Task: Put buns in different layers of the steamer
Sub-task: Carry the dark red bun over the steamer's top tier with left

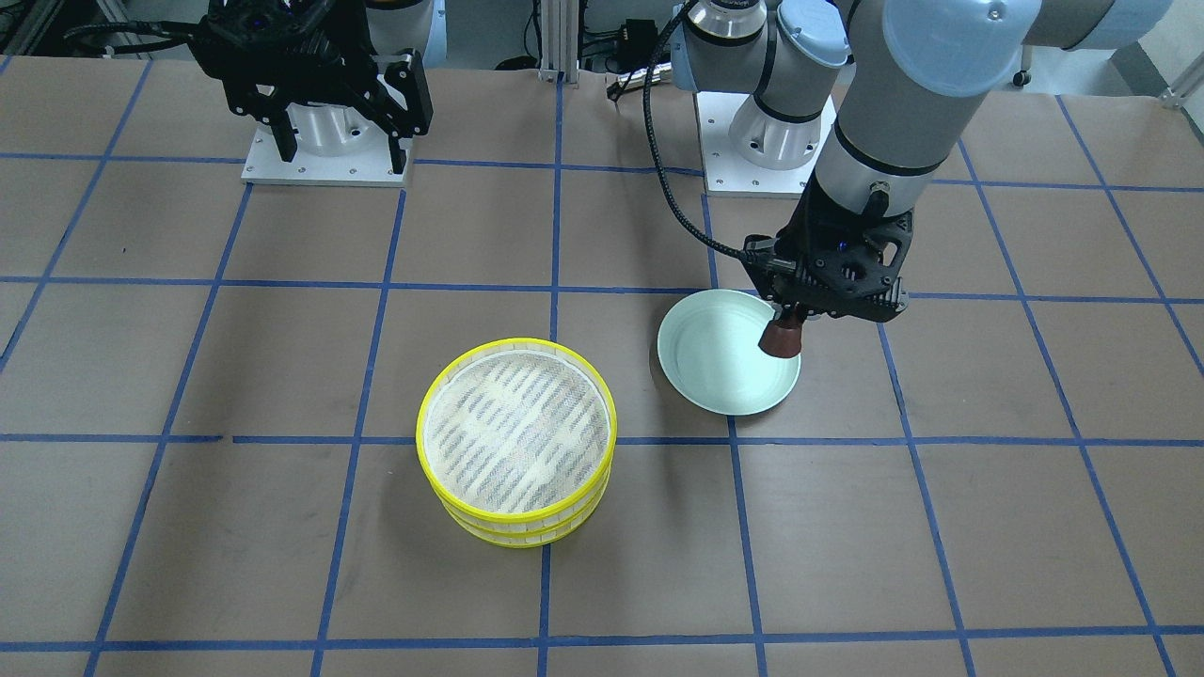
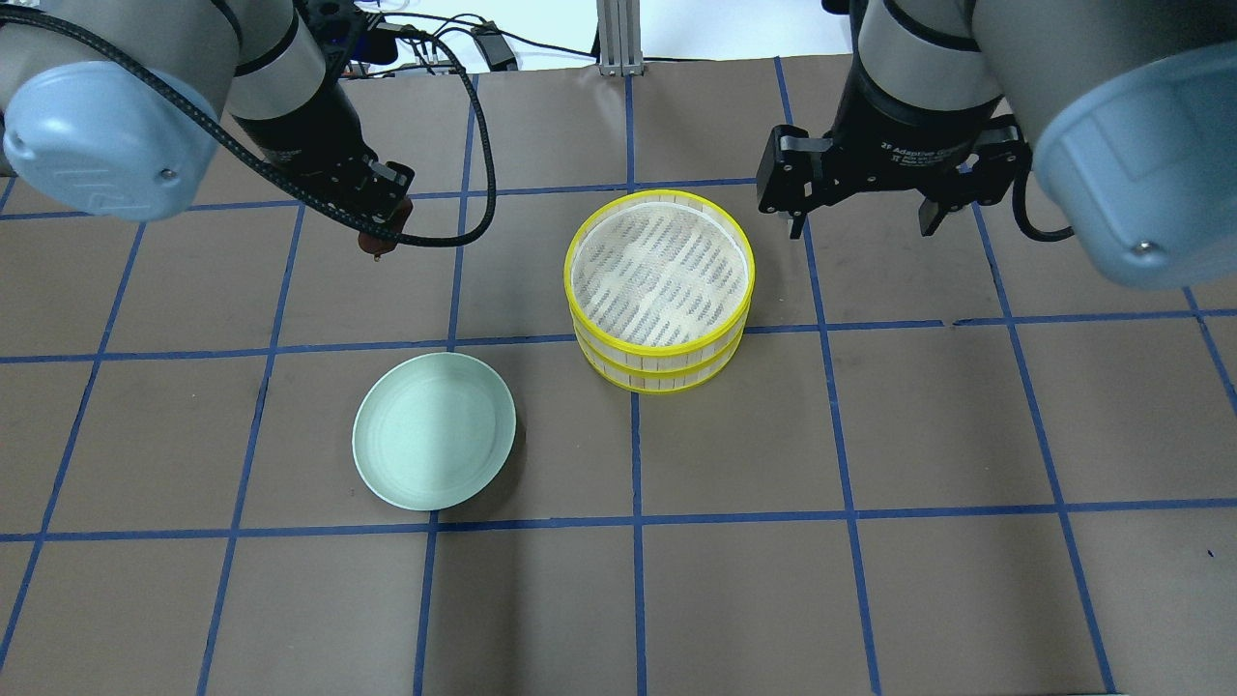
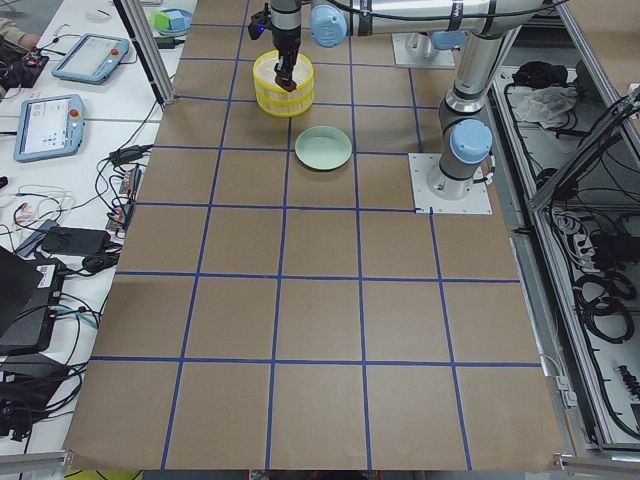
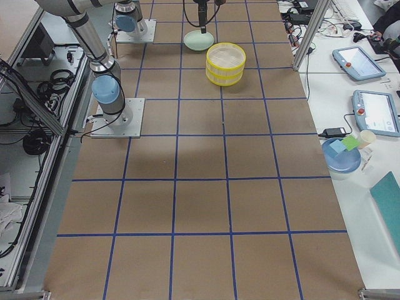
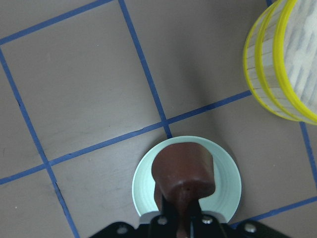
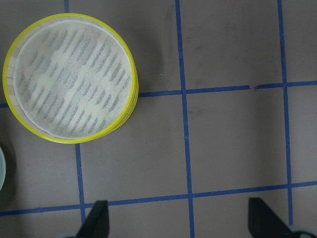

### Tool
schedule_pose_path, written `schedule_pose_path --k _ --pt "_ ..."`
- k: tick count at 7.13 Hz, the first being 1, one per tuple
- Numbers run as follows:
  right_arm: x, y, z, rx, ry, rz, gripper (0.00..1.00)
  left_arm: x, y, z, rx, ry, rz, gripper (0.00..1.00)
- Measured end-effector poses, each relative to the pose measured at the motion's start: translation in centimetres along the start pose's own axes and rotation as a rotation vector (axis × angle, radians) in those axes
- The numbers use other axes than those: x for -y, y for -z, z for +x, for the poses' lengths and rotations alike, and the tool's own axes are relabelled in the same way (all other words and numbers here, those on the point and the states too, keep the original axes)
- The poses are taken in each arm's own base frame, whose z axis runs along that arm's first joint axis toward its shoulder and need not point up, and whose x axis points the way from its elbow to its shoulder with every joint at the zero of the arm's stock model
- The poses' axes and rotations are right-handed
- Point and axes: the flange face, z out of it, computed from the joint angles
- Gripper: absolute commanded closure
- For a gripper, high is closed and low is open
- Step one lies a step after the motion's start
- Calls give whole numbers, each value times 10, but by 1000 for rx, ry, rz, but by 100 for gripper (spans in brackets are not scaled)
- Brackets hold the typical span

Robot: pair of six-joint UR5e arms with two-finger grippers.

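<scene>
My left gripper [image 1: 786, 322] is shut on the dark reddish-brown bun [image 1: 781, 339] and holds it in the air above the pale green plate [image 1: 712, 365]. In the left wrist view the bun [image 5: 183, 168] hangs over the plate [image 5: 143, 184], which looks bare. The yellow-rimmed steamer [image 2: 660, 275] stands stacked at the table's middle, and its top mesh floor is bare. My right gripper [image 2: 860, 220] is open and empty, high beside the steamer [image 6: 69, 84]. The cream-white bun is not in view.
The table is brown paper with a blue tape grid. The two arm bases [image 1: 324, 141] stand at the robot's edge. The left arm's black cable [image 2: 464, 145] loops over the table. Tablets and cables lie on a side bench [image 3: 60, 110].
</scene>
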Motion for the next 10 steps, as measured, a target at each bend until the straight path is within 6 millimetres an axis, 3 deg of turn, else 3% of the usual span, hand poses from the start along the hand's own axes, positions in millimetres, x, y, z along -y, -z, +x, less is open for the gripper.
schedule_pose_path --k 5,10 --pt "-4 -1 -2 -1 8 -10 0 28 -3 44 -234 294 132 100" --pt "-3 -1 -1 -6 6 -9 0 54 -69 125 -311 327 105 100"
